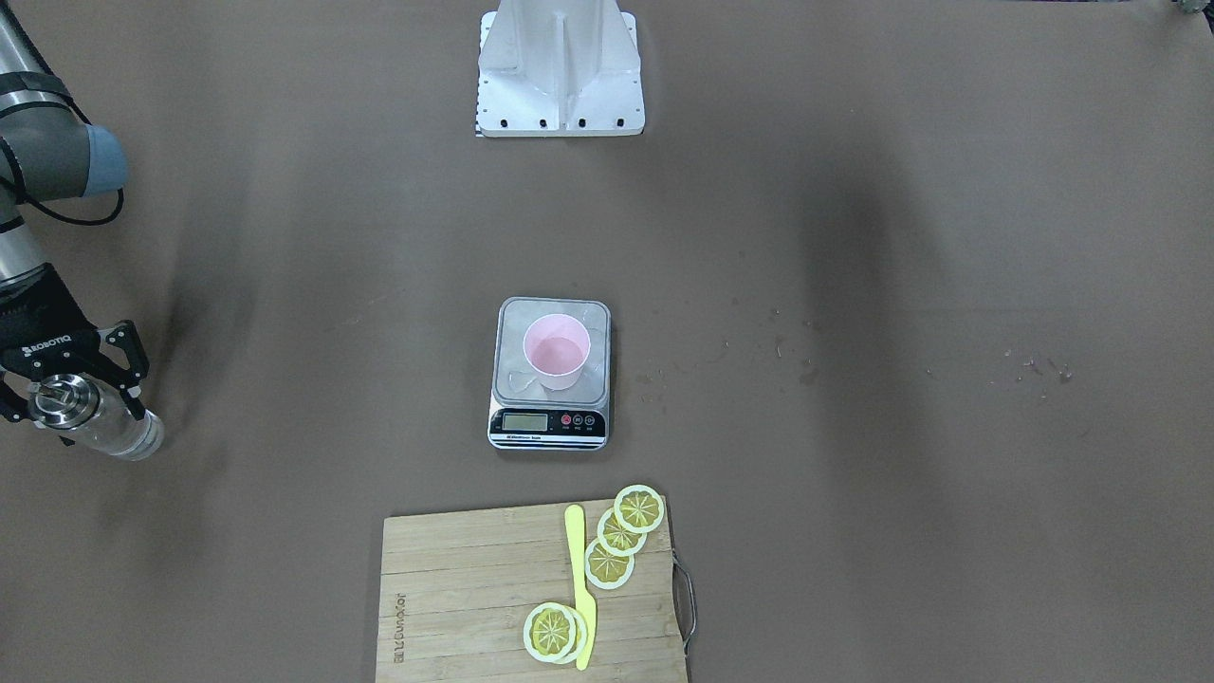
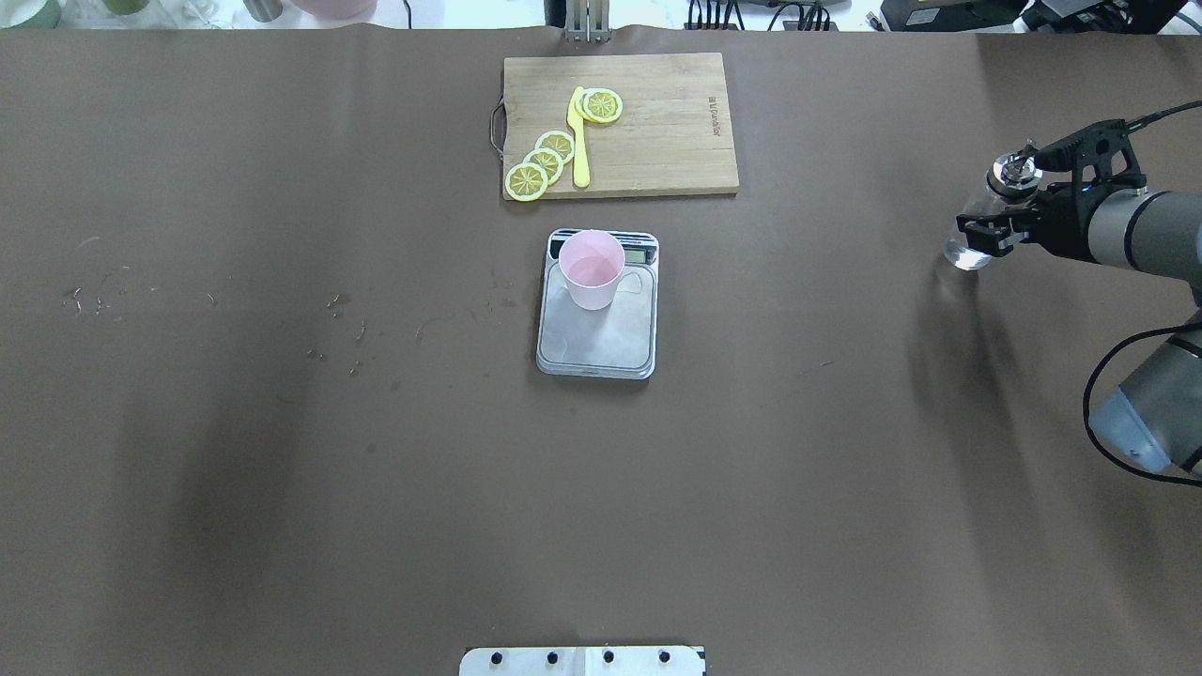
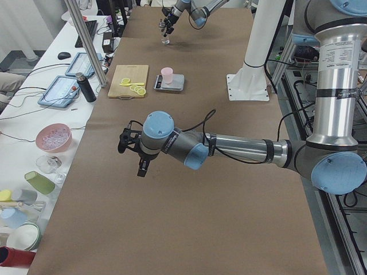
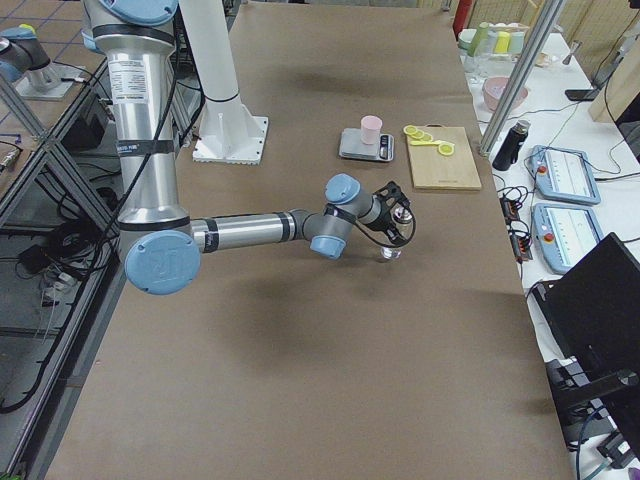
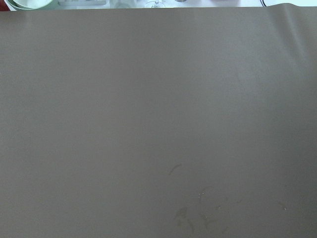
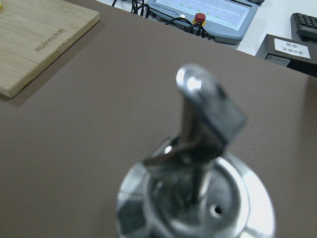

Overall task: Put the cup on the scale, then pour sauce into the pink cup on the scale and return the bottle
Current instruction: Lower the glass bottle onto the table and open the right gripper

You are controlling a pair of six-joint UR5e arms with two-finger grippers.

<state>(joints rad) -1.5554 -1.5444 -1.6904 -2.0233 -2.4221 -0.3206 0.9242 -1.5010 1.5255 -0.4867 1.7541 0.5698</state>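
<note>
Cup (image 1: 557, 351) upright on the scale (image 1: 508, 332) at mid-table, inside the platform's edges. Bottle (image 1: 121, 432) well apart from it, toward the robot's right end of the table (image 1: 854, 237), roughly upright. The right tool (image 1: 76, 410) grips it near the top, with a finger pressed to either side. Its base looks to be on or just above the table, though the views leave that unclear. Left tool (image 3: 137, 153) hangs over bare table, far from the scale; it stands wide open.
</note>
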